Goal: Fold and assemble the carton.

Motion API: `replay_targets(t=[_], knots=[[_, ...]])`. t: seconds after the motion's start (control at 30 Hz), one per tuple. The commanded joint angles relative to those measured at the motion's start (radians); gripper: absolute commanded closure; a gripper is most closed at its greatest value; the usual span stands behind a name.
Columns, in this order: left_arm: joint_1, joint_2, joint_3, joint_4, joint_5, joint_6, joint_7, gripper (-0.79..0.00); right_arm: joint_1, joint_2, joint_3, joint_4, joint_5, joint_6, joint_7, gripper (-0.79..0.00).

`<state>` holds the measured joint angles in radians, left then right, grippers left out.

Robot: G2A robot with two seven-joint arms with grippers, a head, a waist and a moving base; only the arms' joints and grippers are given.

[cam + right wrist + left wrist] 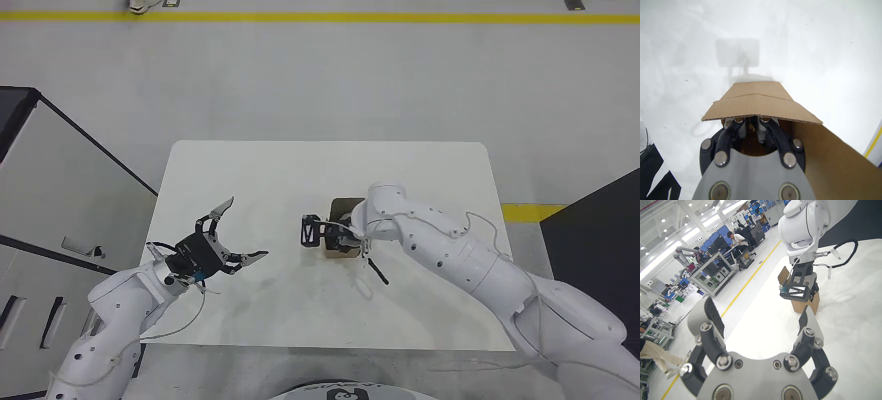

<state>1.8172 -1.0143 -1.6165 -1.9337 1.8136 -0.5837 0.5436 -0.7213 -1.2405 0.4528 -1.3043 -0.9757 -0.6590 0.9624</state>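
Carton (806,307) pinned upright on table (420,170), right gripper (751,121) closed beneath flap (757,108), likely tucking it; left gripper (757,304) spread, clear, ready.

Small brown corrugated-cardboard carton (807,307) stands upright on the white table (250,180), near its middle, partly assembled. One side flap (782,274) sticks up and outward, unfolded. A top flap (761,106) lies over the opening, bent along a centre crease, fluted cut edge exposed.
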Motion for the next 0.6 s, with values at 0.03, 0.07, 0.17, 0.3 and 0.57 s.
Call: replay_targets(t=[0.03,0.07,0.17,0.3,0.57], knots=[[0.000,0.000,0.000,0.000,0.000,0.000,0.000,-0.785,0.000,0.006,0.025,-0.016,0.019,0.005,-0.004,0.000],[0.000,0.000,0.000,0.000,0.000,0.000,0.000,-0.785,-0.003,0.010,0.036,-0.025,0.025,0.008,-0.004,0.000],[0.000,0.000,0.000,0.000,0.000,0.000,0.000,-0.785,-0.019,0.026,0.078,-0.051,0.049,0.018,-0.007,0.000],[0.000,0.000,0.000,0.000,0.000,0.000,0.000,-0.785,-0.051,0.054,0.150,-0.096,0.087,0.022,-0.019,0.000],[0.000,0.000,0.000,0.000,0.000,0.000,0.000,-0.785,-0.152,0.116,0.331,-0.190,0.181,0.033,-0.074,0.000]])
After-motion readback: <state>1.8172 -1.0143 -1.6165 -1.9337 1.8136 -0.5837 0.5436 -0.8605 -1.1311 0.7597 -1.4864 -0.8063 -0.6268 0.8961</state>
